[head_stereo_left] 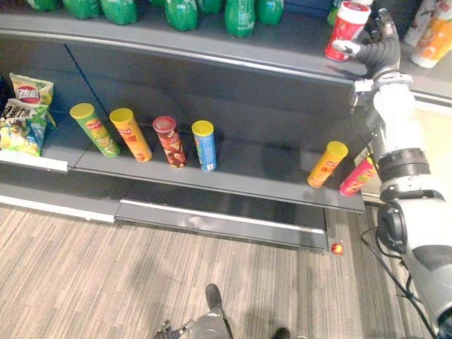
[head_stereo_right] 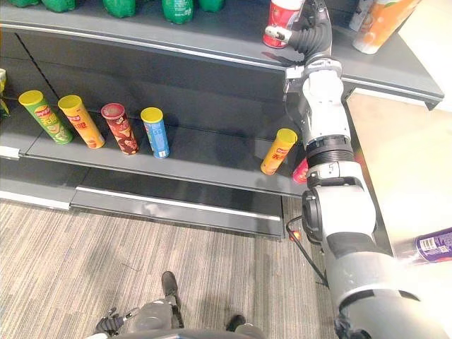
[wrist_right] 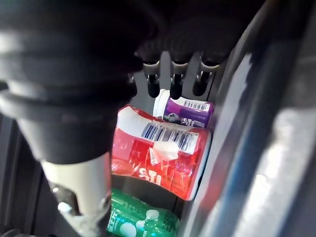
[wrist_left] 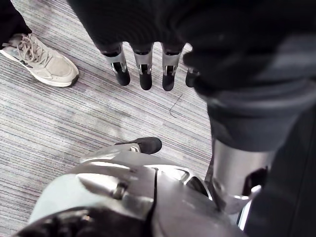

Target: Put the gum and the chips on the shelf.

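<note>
The left hand (wrist_left: 144,61) hangs over the floor with straight, relaxed fingers, near a person's grey shoe (wrist_left: 42,59). At 9 o'clock in the head views, chip bags (head_stereo_left: 25,113) sit on the lower shelf (head_stereo_left: 254,173). From 10 to 3 o'clock stand leaning chip cans: green (head_stereo_left: 95,131), orange (head_stereo_left: 132,135), dark red (head_stereo_left: 169,141), blue (head_stereo_left: 205,146), then, well apart, yellow (head_stereo_left: 326,164) and pink (head_stereo_left: 357,178). At 1 o'clock, at the top shelf (head_stereo_left: 212,49), the right hand (head_stereo_left: 378,49) is open at the tilted red gum tub (head_stereo_left: 346,28), thumb across its front, just beside a purple gum tub (wrist_right: 187,111).

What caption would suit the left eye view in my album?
Right hand open beside a tilted red gum tub at the top shelf, chip cans below.
</note>
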